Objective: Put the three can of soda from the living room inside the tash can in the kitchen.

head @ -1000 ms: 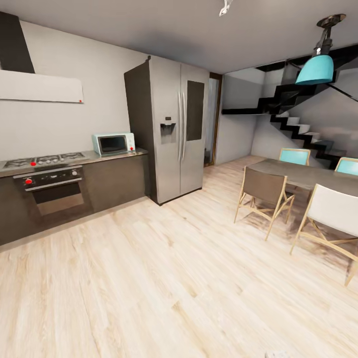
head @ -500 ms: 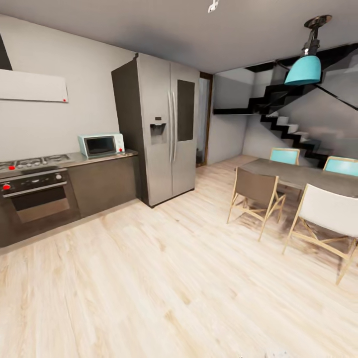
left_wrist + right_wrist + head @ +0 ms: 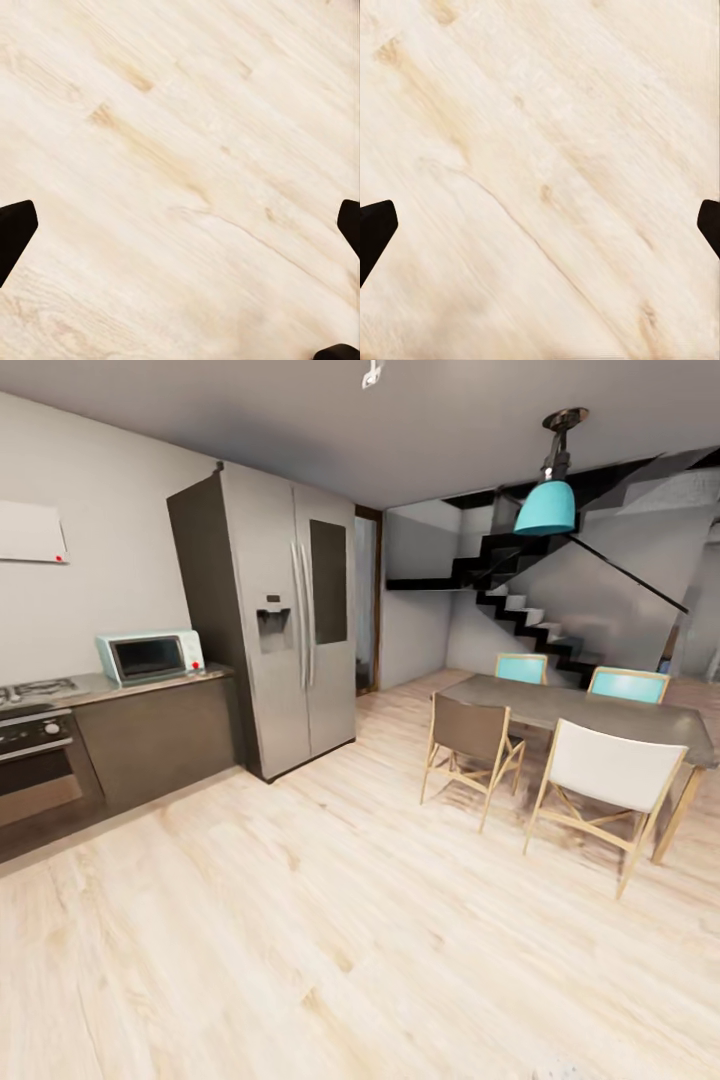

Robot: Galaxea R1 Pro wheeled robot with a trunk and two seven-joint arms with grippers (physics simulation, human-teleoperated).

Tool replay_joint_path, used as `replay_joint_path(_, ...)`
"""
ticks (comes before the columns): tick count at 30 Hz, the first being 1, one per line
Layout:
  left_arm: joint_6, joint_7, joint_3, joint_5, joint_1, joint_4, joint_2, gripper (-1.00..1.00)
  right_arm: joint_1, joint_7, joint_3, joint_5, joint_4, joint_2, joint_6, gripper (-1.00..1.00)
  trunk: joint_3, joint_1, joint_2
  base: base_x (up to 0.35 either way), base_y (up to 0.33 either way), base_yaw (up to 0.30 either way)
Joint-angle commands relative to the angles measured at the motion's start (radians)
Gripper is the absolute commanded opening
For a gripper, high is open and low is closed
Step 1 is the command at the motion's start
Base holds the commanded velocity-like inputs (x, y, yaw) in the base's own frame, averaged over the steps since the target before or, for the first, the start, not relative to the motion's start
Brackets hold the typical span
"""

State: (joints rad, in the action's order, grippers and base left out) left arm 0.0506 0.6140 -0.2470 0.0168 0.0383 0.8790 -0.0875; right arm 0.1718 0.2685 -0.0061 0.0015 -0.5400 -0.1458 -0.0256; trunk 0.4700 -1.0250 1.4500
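Kitchen, items from left to right:
- Built-in oven (image 3: 35, 770) under a gas hob.
- Teal microwave (image 3: 150, 656) on the dark counter.
- Steel double-door fridge (image 3: 285, 622).
- Doorway, black staircase (image 3: 520, 605).
- Dining table (image 3: 590, 710) with four chairs; teal pendant lamp (image 3: 548, 508) above.
- Pale wood floor (image 3: 330, 920).

Left gripper (image 3: 180, 225): fingers spread wide, nothing between, floor below. Right gripper (image 3: 540, 225): likewise apart and empty.

Soda cans and bin: whereabouts cannot be told from here. Judged light, thin-walled, smooth; best pinched mid-body, gently.

I see a steel fridge (image 3: 285, 615), teal microwave (image 3: 148, 656) on the counter (image 3: 150, 685), oven (image 3: 35, 760). Dining table (image 3: 600, 710) with chairs (image 3: 605, 780); teal pendant lamp (image 3: 546, 508) above.
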Motion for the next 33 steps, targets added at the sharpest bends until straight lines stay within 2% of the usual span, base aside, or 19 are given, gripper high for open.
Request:
replay_joint_path(1, 0.0, 0.0, 0.0, 0.0, 0.0, 0.0, 0.0, 1.0, 0.0, 0.0, 0.0, 0.0, 0.0, 0.0, 0.0, 1.0, 0.0, 0.0, 0.0, 0.0, 0.0, -0.267)
replay_joint_path(33, 0.0, 0.003, 0.003, 0.002, 0.0, -0.001, 0.0, 1.0, 0.0, 0.0, 0.0, 0.0, 0.003, 0.0, 0.0, 1.0, 0.0, 0.0, 0.0, 0.0, 0.0, -0.267)
